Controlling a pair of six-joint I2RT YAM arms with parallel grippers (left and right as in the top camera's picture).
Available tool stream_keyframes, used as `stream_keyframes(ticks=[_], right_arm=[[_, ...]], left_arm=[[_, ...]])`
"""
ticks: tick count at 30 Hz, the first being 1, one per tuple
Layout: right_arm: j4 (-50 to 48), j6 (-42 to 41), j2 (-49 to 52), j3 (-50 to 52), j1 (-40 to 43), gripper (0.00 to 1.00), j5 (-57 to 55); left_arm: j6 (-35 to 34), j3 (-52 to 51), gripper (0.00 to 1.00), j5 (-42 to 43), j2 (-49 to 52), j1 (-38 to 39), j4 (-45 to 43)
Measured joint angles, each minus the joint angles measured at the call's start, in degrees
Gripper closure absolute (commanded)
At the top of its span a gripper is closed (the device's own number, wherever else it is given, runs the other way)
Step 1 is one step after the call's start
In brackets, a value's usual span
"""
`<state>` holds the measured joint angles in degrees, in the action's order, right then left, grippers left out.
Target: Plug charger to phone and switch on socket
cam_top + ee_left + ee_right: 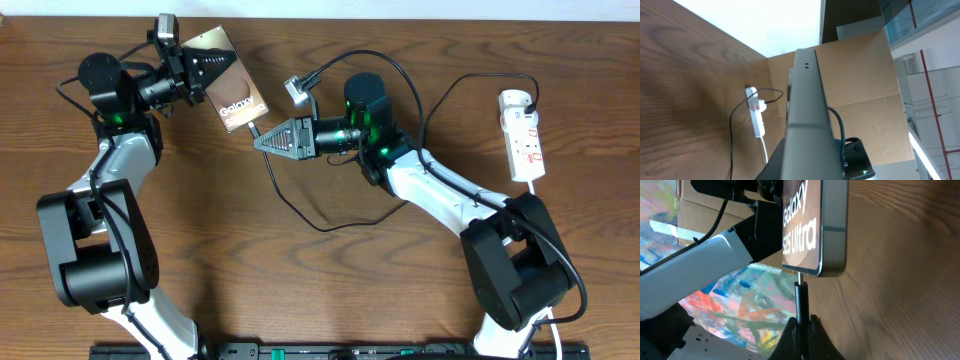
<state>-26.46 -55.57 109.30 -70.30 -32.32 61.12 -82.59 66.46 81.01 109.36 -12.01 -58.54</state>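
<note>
The phone [232,88], bronze with white "Galaxy" lettering, is held tilted above the table at the back left by my left gripper [192,75], which is shut on its far end. In the left wrist view its grey edge [805,100] fills the middle. My right gripper [264,138] is shut on the charger's connector end [801,300]. The metal tip [799,276] meets the phone's lower edge [832,245]. The thin black charger cable [320,226] loops across the table towards the socket [523,135], a white strip at the far right, where a white plug [531,100] sits.
A small silver camera [296,90] on a thicker black cable sits behind my right gripper. The socket [756,112] and its white cord also show in the left wrist view. Cardboard [860,75] stands beyond the table's right edge.
</note>
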Motion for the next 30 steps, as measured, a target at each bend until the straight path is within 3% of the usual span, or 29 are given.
stream_keyframes(ticks=[30], right_arm=[[-0.4,-5.9,0.0,0.0,0.0,0.99,-1.5]], left_arm=[[0.1,0.0,0.93,-1.2,0.0,0.0,0.0]])
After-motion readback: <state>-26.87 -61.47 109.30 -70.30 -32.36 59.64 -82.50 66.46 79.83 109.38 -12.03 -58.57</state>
